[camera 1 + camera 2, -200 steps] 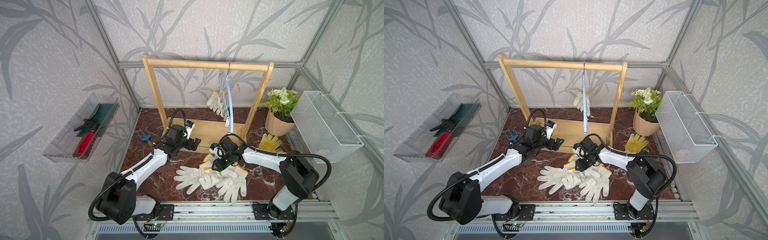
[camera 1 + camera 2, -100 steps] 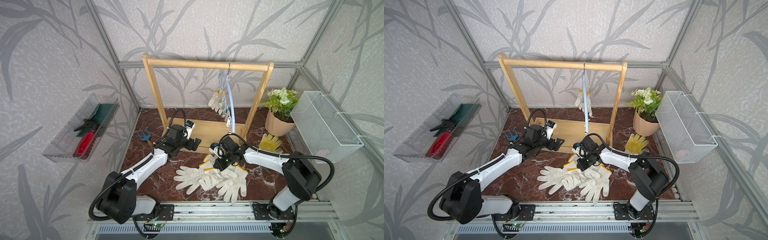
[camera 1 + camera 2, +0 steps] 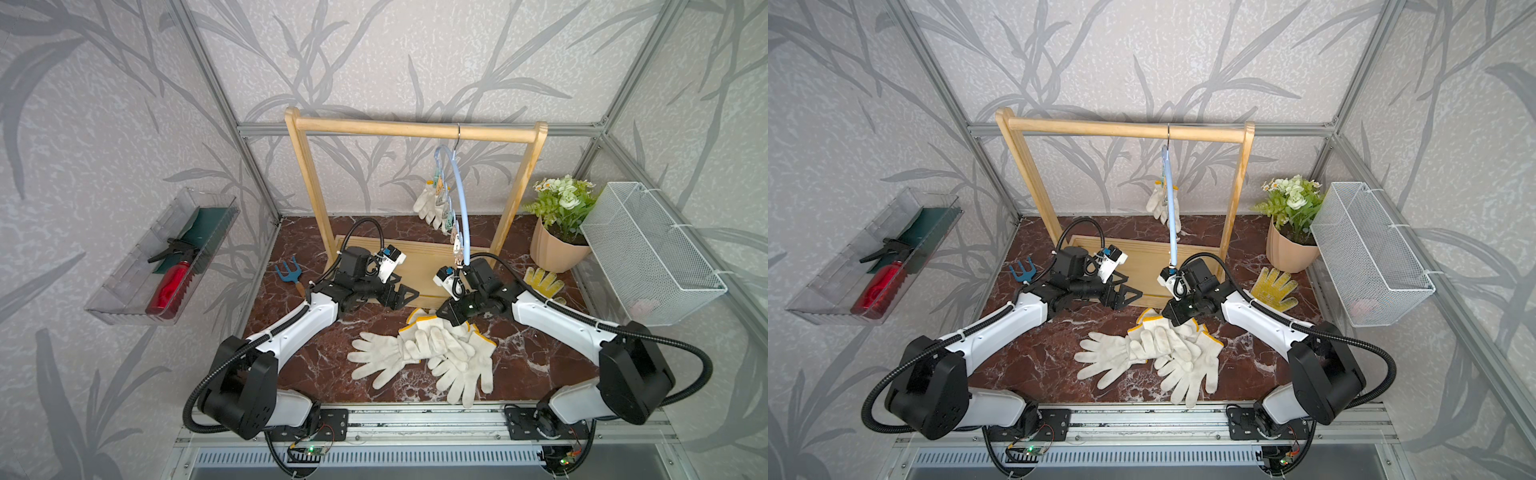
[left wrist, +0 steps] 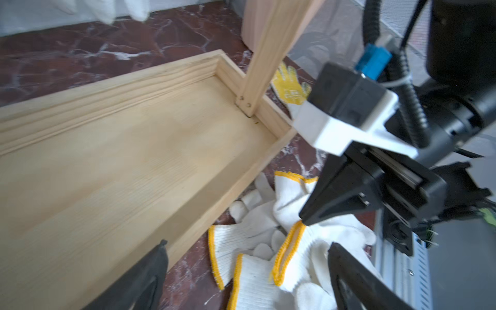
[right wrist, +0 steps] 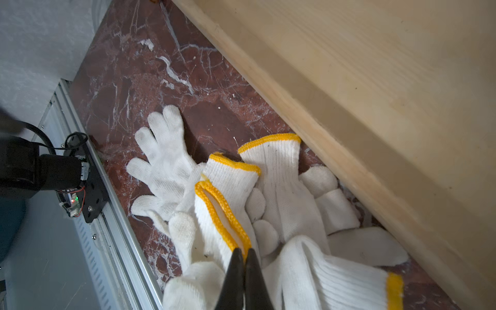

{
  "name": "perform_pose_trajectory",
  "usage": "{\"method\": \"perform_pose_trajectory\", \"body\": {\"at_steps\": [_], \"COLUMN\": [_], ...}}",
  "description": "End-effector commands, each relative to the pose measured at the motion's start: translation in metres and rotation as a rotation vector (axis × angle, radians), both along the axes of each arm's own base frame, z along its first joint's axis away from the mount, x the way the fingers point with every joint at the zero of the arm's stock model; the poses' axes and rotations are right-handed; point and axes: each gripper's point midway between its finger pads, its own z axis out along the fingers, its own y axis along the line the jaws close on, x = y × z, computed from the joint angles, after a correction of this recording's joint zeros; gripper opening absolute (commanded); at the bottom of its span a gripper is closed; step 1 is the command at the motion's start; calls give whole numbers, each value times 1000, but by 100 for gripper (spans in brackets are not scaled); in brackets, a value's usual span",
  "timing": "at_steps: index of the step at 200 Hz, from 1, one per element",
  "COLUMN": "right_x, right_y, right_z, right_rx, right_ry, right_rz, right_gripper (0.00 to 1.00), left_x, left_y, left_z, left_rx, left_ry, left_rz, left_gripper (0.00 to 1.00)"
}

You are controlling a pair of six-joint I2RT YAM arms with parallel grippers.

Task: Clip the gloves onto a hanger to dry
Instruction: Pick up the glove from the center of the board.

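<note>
Two end effectors work over one marble-patterned bench (image 3: 320,374). The left end effector (image 3: 401,298) hovers at frame centre by the front edge of the wooden rack's (image 3: 415,129) base, jaws wide apart and gripping nothing. The right end effector (image 5: 243,251) is closed, its tips pinching the yellow-trimmed cuff of one of the gloves (image 3: 436,353).

Those gloves lie in a single overlapping heap at lower centre in both top views. They are off-white and knitted, with fingers splayed toward the frame's bottom. Four yellow cuffs can be counted in the right wrist view, though the overlap hides the true number.

One hanger (image 3: 461,199), thin, light blue and curved, hangs by a metal hook from the rack's top bar at upper centre. It carries a row of small pastel clips, too small to count. One hanging glove (image 3: 426,203), possibly two, dangles from its far clips. One yellow patterned glove (image 3: 542,282) lies apart at right, just beyond the right arm.
</note>
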Motion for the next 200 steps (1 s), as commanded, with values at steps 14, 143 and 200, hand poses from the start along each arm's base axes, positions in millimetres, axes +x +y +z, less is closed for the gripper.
{"method": "perform_pose_trajectory", "body": {"at_steps": [14, 143, 200], "right_x": [15, 26, 30], "right_y": [8, 9, 5], "right_z": [54, 98, 105], "right_rx": [132, 238, 282], "right_ry": [-158, -279, -287], "right_rz": [26, 27, -6], "right_gripper": [0, 0, 0], "left_x": [-29, -36, -24], "left_y": [-19, -32, -38], "left_z": [16, -6, 2], "left_rx": [-108, -111, -163], "left_ry": [32, 76, 51], "left_rz": [-200, -262, -228], "left_gripper": [92, 62, 23]}}
